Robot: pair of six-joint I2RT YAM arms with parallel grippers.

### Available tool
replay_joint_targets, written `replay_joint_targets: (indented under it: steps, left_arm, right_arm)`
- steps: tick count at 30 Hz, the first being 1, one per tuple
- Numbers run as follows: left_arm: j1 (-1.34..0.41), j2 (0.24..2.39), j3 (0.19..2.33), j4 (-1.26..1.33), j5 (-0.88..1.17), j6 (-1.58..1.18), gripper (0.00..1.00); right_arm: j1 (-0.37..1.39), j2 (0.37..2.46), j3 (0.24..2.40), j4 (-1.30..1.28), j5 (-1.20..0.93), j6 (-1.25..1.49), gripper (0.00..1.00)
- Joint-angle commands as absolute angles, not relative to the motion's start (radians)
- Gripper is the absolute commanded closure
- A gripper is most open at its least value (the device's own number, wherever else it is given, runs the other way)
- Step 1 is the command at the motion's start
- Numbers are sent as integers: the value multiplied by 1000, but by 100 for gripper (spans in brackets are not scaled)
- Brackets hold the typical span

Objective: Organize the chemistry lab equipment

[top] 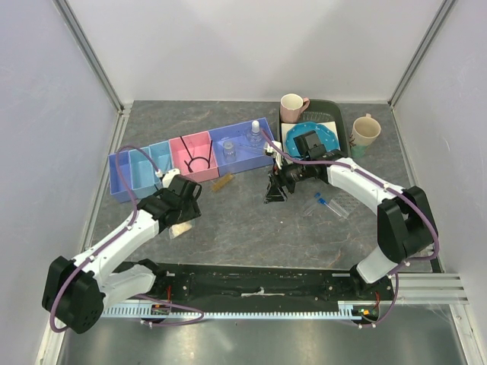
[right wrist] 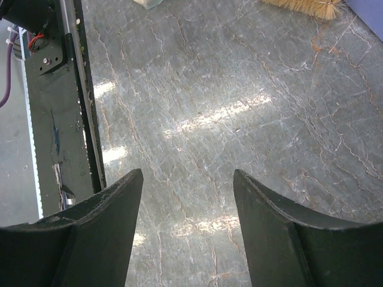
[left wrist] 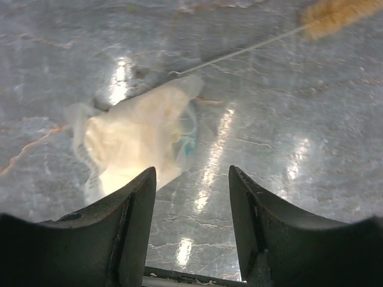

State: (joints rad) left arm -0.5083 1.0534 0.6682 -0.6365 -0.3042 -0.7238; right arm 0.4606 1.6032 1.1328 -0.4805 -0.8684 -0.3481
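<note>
A small clear bag (top: 180,229) with pale contents lies on the table; in the left wrist view it (left wrist: 134,140) sits just ahead and left of my open, empty left gripper (left wrist: 191,174), also seen from above (top: 185,214). A thin-handled brush (top: 223,182) lies beyond it (left wrist: 335,15). My right gripper (top: 274,192) is open and empty over bare table (right wrist: 187,176). Blue-capped vials (top: 327,204) lie to its right. The divided organizer (top: 122,179) holds a black wire loop (top: 196,160), a small clear beaker (top: 230,150) and a white-capped bottle (top: 255,135).
Two mugs (top: 293,105) (top: 365,131) and a blue dotted plate (top: 323,137) sit at a dark tray (top: 338,114) at the back right. The black base rail (top: 259,285) runs along the near edge and shows in the right wrist view (right wrist: 60,107).
</note>
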Motion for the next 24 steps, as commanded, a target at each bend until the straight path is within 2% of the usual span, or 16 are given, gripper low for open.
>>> replay_joint_targets:
  steps: [1, 6, 9, 10, 12, 13, 14, 21, 24]
  left_arm:
    - [-512, 1061, 687, -741, -504, -943, 41]
    - [-502, 1181, 701, -776, -515, -1006, 44]
    - [-502, 1282, 722, -790, -499, -1016, 52]
    - [-500, 1320, 736, -792, -482, -1011, 65]
    - [-502, 1350, 753, -798, -466, -993, 79]
    - [-502, 1364, 767, -799, -451, -985, 92]
    - [-502, 1364, 775, -802, -443, -976, 97]
    - [-500, 1215, 827, -808, -373, -780, 98]
    - [-492, 1129, 847, -807, -252, -600, 98]
  right_arm:
    - [459, 1597, 1143, -466, -882, -373, 30]
    - [459, 1589, 1140, -468, -877, -374, 29]
    - [459, 1585, 1135, -466, -877, -376, 29]
    - [459, 1585, 1135, -466, -877, -376, 29]
    - [459, 1583, 1134, -466, -877, -377, 30]
    - [459, 1583, 1134, -466, -877, -377, 30]
    - [460, 1582, 1134, -466, -877, -377, 29]
    - [460, 1580, 1131, -468, -877, -379, 29]
    - [459, 1586, 1134, -466, -880, -379, 29]
